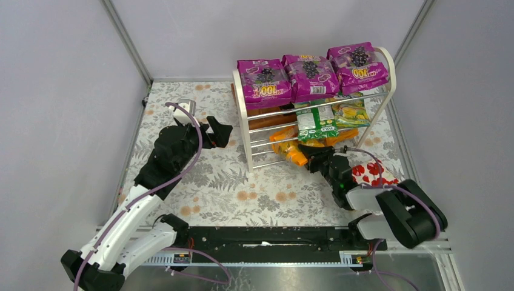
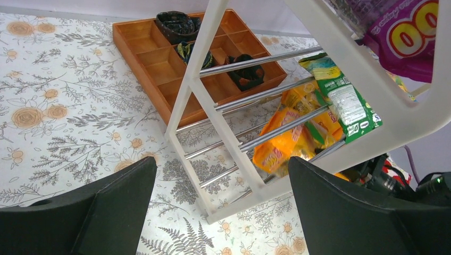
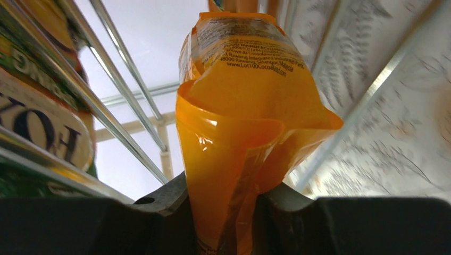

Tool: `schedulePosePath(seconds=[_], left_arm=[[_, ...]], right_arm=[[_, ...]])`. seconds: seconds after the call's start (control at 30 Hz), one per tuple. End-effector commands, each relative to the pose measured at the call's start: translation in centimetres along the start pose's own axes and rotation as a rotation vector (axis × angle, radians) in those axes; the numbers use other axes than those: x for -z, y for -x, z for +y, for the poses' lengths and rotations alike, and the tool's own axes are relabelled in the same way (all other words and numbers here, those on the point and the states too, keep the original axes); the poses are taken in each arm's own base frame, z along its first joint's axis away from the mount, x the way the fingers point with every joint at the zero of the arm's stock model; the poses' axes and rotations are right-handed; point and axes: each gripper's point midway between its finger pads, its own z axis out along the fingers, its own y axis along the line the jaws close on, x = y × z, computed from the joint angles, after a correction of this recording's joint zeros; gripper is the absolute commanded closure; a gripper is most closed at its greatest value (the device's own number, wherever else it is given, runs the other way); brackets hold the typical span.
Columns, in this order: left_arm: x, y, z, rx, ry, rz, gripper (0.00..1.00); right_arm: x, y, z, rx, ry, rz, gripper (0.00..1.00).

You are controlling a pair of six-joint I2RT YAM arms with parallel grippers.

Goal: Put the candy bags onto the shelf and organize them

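While your right gripper (image 1: pixel 313 159) reaches into the shelf (image 1: pixel 241 118) from the front at its lowest tier, its fingers are pinched on the near edge of the orange bag (image 1: pixel 288 148). Your right wrist view shows the crumpled plastic squeezed between both fingers, with chrome rods running past on either side. You have that bag low in the shelf, slanted among the bottom rods, but you cannot tell whether it rests on them or on the table (image 1: pixel 230 182) below.

Above it, the green-white bag (image 1: pixel 315 124) lies on the middle tier. The green-yellow bag (image 1: pixel 351 112) sits just beside it toward the right end panel, and the two partly overlap. The three magenta bags (image 1: pixel 310 74) fill the top tier side by side, touching one another.

Your left gripper (image 1: pixel 223 134) hangs above the table off the shelf's left end, well apart from every bag. Its fingers are spread wide with nothing between them. From its wrist camera you look past the left end panel at the rods and the orange bag.

Behind the shelf lies a brown tray (image 2: pixel 154 58) with dark items in some compartments. The heart package (image 1: pixel 373 174) lies on the table just right of your right gripper.
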Motion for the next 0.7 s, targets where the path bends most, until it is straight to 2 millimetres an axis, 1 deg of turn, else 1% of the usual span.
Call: schedulePosePath(seconds=[0.0,0.2,0.27,0.4,0.53,0.67], left_arm=[[0.1,0.6,-0.5,-0.018,-0.019,-0.035,0.01],[0.1,0.5,-0.7,-0.026,-0.018,-0.033,0.01],[0.2,0.5,-0.8,-0.028,-0.022,-0.031,0.01],[0.2,0.3,-1.0,-0.033,-0.026,-0.026,0.01],[0.2,0.2,-1.1,-0.035,-0.028,-0.024,0.01],[0.1,0.1,-1.2,-0.036,-0.028,-0.020,0.01]], right_arm=[[-0.2,1.0,12.2,-0.039,0.445,-0.052,0.73],[-2.8,2.4,12.4,0.016,0.441,-0.145,0.73],[-3.7,3.1,11.7,0.021,0.424,-0.174,0.73],[-4.9,4.0,11.1,0.014,0.443,-0.203,0.73],[-5.8,4.8,10.3,0.027,0.449,-0.234,0.73],[-6.5,5.2,9.0,0.061,0.414,-0.254,0.73]])
